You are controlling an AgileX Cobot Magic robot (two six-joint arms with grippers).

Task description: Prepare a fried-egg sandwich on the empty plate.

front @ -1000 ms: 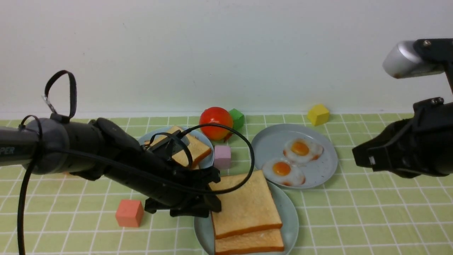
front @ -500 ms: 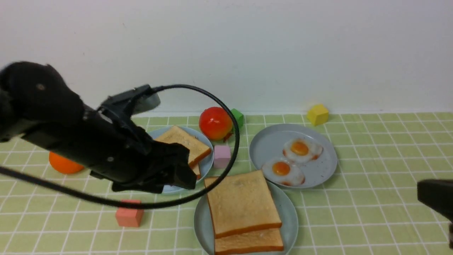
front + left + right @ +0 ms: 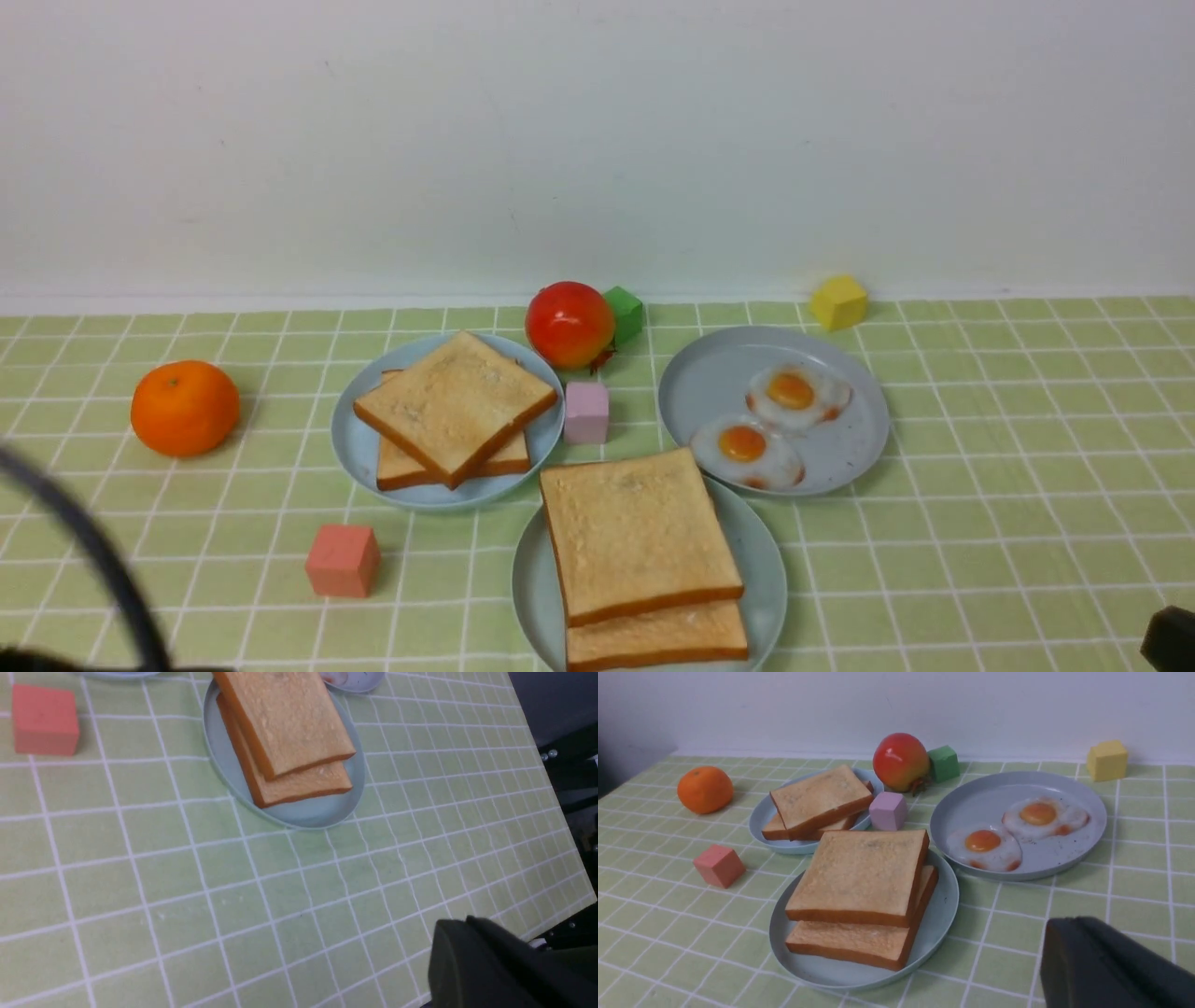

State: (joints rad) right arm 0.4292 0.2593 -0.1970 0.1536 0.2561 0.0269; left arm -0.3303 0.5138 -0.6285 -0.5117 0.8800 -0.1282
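Note:
The fried-egg sandwich (image 3: pixel 639 532) shows as two square golden toast slices stacked on the pale mint plate (image 3: pixel 761 560) at the table's near middle, the top slice shifted back from the lower one. The left wrist view shows this sandwich (image 3: pixel 285 718) on its plate (image 3: pixel 303 812), with my left gripper (image 3: pixel 455 924) shut and empty over bare cloth, well away from it. In the right wrist view my right gripper (image 3: pixel 1069 921) is also shut and empty, a short way to the side of the plate (image 3: pixel 938 914) and sandwich (image 3: pixel 859 872).
A blue-grey plate (image 3: pixel 359 448) behind on the left holds a toast pile (image 3: pixel 453 406). Another plate (image 3: pixel 709 383) on the right holds two fried eggs (image 3: pixel 747 448). Around them lie an orange (image 3: pixel 185 408), a tomato (image 3: pixel 569 324), and pink (image 3: pixel 343 560), lilac (image 3: pixel 586 412), green (image 3: pixel 624 313) and yellow (image 3: pixel 838 301) cubes.
My left arm let go of the top toast slice, pulled back to the lower left out of the front view, and its gripper closed. The right arm dropped to the lower right corner.

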